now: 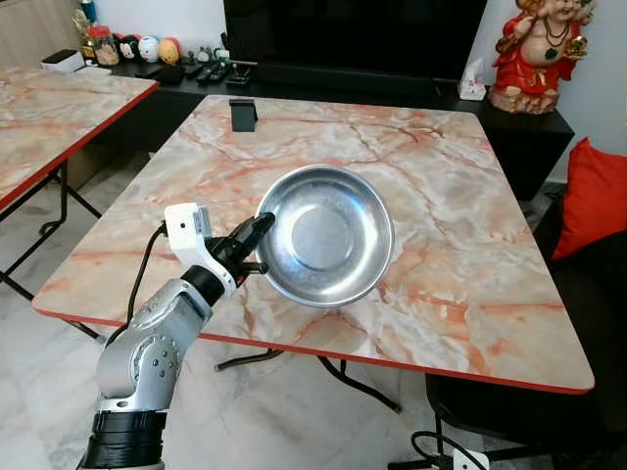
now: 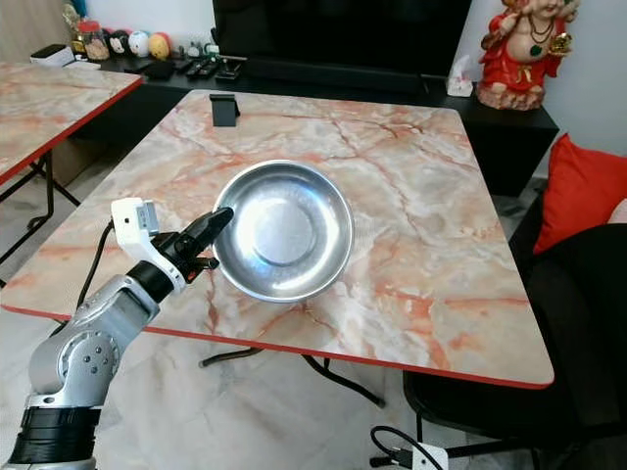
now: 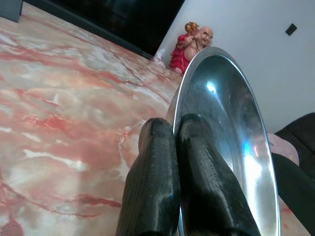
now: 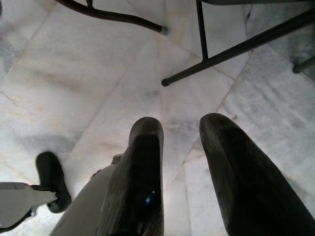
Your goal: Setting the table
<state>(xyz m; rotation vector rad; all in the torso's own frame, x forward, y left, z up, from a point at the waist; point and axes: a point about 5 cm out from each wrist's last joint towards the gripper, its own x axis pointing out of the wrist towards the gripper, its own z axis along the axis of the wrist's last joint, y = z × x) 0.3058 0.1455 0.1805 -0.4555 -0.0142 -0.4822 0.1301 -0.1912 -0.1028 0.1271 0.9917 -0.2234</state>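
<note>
The left gripper (image 1: 263,231) had its two black fingers (image 3: 197,162) pressed close together on the rim of the steel bowl (image 1: 325,235), one finger lying inside the rim and the other outside it, so the thin metal edge was pinched between them. The silver left arm (image 1: 157,343) reached up from beyond the worktop's near edge, toward the near left corner, with the fingers pointing across the worktop toward the bowl's centre.

The bowl was round, so it had no long axis. Its open mouth faced upward, and it looked tilted, the gripped side raised, though whether its base touched the surface could not be told. It sat over the near half of the marble-patterned worktop (image 1: 460,196), closer to the near edge than to the far one and roughly midway between the left and right edges. Its inside was bare and shiny.

A small black block (image 1: 242,115) stood near the far edge toward the far left corner, well apart from the bowl. Beyond the far right corner a red figurine (image 1: 534,54) stood on a dark cabinet.

The right gripper (image 4: 179,142) hung over the pale tiled floor (image 4: 98,88), its fingers spread apart and holding nothing, near black table legs (image 4: 231,49).
</note>
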